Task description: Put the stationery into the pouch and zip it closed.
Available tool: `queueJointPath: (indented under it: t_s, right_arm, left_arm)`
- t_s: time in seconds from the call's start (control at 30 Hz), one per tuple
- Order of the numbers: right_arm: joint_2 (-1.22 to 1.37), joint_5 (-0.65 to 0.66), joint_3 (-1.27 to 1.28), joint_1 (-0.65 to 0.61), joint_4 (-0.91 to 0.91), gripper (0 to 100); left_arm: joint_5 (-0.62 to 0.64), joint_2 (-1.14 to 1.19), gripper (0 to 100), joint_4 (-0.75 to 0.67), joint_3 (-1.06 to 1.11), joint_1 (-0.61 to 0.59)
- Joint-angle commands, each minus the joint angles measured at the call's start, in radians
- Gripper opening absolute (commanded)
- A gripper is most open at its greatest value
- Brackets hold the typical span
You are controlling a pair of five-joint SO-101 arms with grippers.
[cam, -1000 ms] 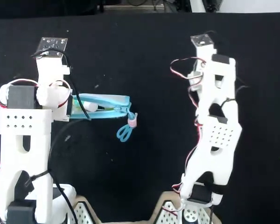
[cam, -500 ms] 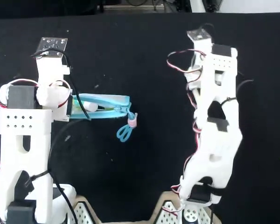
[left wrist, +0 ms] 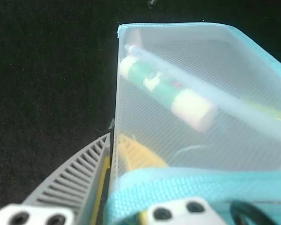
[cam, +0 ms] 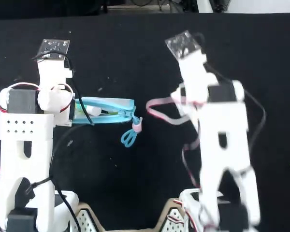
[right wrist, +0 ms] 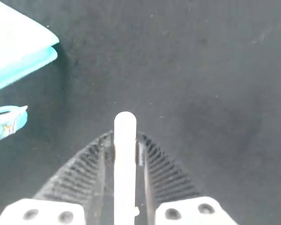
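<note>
Two pincers, both clamped on something. The left pincer [left wrist: 111,143] bites the short end of the pouch [left wrist: 187,117], jaws closed on the mesh edge. Through the mesh I can see a green-and-white tube [left wrist: 164,91] lying inside. The right pincer [right wrist: 125,136] squeezes a white stick [right wrist: 125,159], whose rounded tip pokes out past the fingertips, over the black surface [right wrist: 201,70] and near the pouch's far corner but apart from it. From above, the pouch stretches out from the left arm toward the middle of the surface, with a blue loop [cam: 129,138] trailing off its far end.
</note>
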Motion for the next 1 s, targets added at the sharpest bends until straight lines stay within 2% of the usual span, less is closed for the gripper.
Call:
queueJointPath:
  t_s: [0.0,0.17,0.33,0.5,0.67,0.97]
  right_arm:
    - [-0.179,0.035,0.263,0.023,-0.130,1.1]
    - [-0.180,0.123,0.541,0.117,-0.358,1.1]
    - [-0.179,0.144,0.641,0.160,-0.474,1.1]
    - [-0.048,0.187,0.610,0.167,-0.474,2.3]
    - [0.199,0.219,0.487,0.216,-0.468,12.6]
    - [0.503,0.181,0.105,0.221,-0.201,13.8]
  left_arm:
    - [-0.009,0.008,3,0.005,0.027,0.008]
    - [-0.009,0.008,3,0.005,0.027,0.008]
    - [-0.009,0.008,3,0.005,0.027,0.008]
    - [-0.009,0.008,3,0.008,0.027,0.008]
    - [-0.009,0.008,3,0.008,0.027,0.008]
    - [-0.009,0.008,3,0.005,0.027,0.008]
